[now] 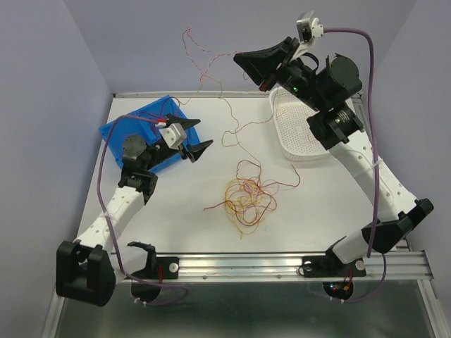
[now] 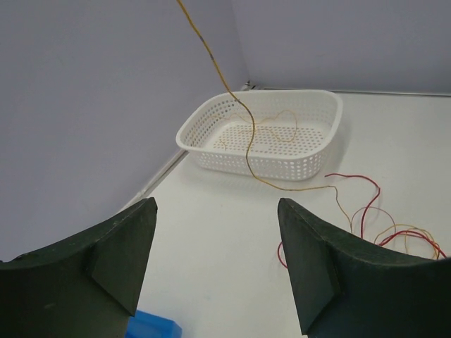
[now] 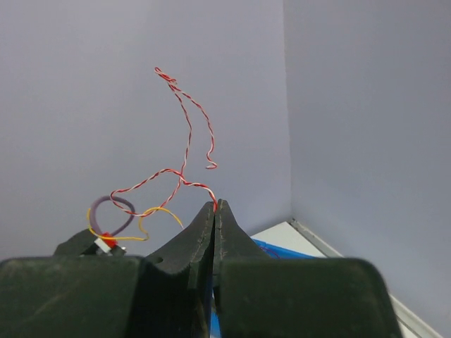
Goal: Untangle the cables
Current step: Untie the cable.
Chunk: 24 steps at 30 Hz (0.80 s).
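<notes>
A tangle of thin red and yellow-orange cables lies in loose loops on the white table, in the middle. My right gripper is raised high at the back, shut on a twisted red-and-white cable that curls up from its tips. A thin strand hangs from there down to the tangle. My left gripper is open and empty, well above the table left of the tangle. In the left wrist view the hanging strand crosses in front of the basket.
A white perforated basket stands at the back right, under my right arm; it also shows in the left wrist view. A blue tray lies at the back left beneath my left wrist. Purple walls enclose the table.
</notes>
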Tool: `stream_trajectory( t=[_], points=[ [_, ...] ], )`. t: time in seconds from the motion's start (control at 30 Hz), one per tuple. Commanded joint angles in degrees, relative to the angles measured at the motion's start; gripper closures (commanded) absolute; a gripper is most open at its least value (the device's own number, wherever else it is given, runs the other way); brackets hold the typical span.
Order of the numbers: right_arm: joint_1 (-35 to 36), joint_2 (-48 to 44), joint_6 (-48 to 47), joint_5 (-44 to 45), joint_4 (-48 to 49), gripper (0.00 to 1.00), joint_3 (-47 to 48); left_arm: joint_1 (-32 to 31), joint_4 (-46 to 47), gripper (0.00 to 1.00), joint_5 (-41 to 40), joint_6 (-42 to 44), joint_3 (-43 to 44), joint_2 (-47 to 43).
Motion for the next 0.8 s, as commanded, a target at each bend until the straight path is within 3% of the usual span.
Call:
stream_trajectory(
  t=[0.0,0.27,0.4,0.63,0.77],
  points=[
    [0.54,0.42,2.95,-1.83,4.67,1.0,4.2,-0.76,11.29,0.19,4.32,-4.43,4.85,6.03],
    [0.54,0.07,5.15,-2.62,5.55,0.99,5.35,-3.93,22.54,0.2,7.39,-14.27,13.63,21.75],
    [0.54,-0.37,4.8,-1.39,5.55,0.99,4.91,-4.98,31.32,0.21,11.44,-18.77,11.98,22.92],
    [0.54,-0.11,5.06,-1.39,6.25,0.99,4.21,-9.2,30.99,0.21,12.76,-17.0,11.36,25.28],
    [0.45,0.07,5.76,-1.65,6.96,0.99,3.94,-11.13,29.51,0.29,12.94,-15.87,12.76,28.01]
  ],
)
